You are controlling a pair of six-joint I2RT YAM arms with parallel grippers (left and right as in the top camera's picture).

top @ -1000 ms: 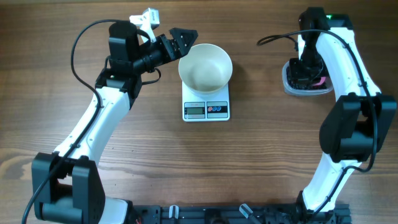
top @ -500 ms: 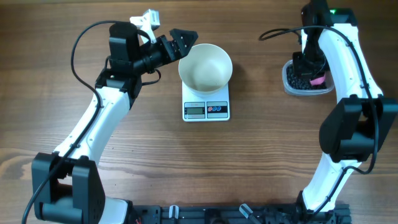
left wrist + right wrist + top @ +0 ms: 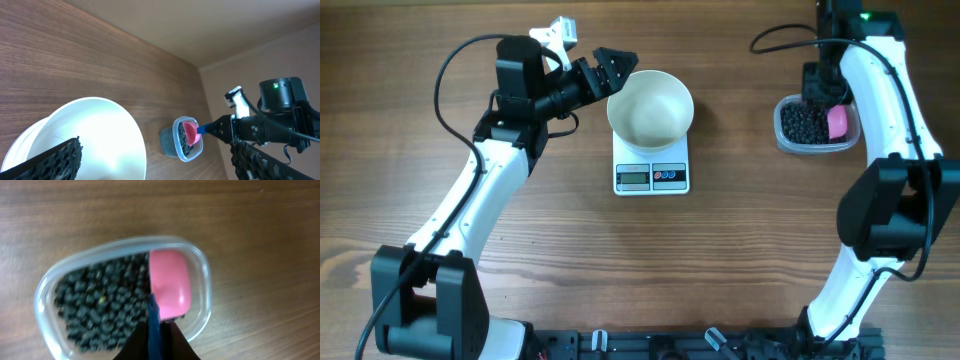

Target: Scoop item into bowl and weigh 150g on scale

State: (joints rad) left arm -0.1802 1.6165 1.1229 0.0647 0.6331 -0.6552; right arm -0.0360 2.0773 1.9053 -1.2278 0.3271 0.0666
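The right arm (image 3: 880, 90) has pulled back, so it no longer hides what is under it; the left gripper (image 3: 608, 66) has not moved, jaws wide apart; beside it on the scale (image 3: 651, 178) sits the white bowl (image 3: 650, 108), empty; the clear tub (image 3: 782, 138) shows again; the right gripper (image 3: 156, 330) is pinched on the pink scoop (image 3: 170, 282), which looks empty; the black beans (image 3: 100, 305) lie in the tub, so I think scooping is still to do; no writing can be read.

The brown wood-grain desk (image 3: 640, 260) carries a small flat white rectangular kitchen scale (image 3: 651, 176) at centre, and a clear rounded plastic tub (image 3: 815, 149) well apart, on the right arm's side.
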